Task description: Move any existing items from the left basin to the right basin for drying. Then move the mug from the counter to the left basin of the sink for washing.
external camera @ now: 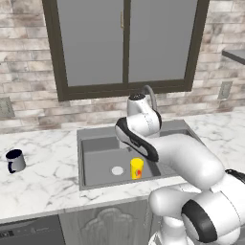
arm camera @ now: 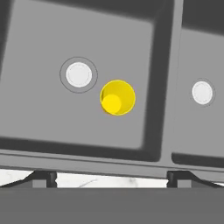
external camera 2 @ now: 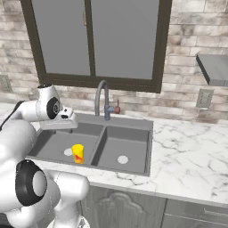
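the first step is in hand: the yellow cup point(arm camera: 117, 97) stands upright in the left basin point(arm camera: 52, 118), just beside its drain, and is viewed from above by the gripper point(arm camera: 111, 177), held wide and empty. a straight descent over the cup is called for next, then a carry across the divider to the right basin point(arm camera: 197, 131) (the mug point(external camera: 15, 160) waits on the tabletop point(external camera: 43, 177)).

A white marble-look desk point(external camera: 48, 174) with grey veins runs along the brick wall, with a dark grey double sink point(external camera 2: 149, 147) let into it. The grey mug point(external camera: 15, 161) with its navy rim stands upright on the desk, well left of the sink. A yellow cup point(external camera: 137, 168) stands upright on the left basin point(arm camera: 39, 113) floor, just beside its pale drain point(arm camera: 78, 74).
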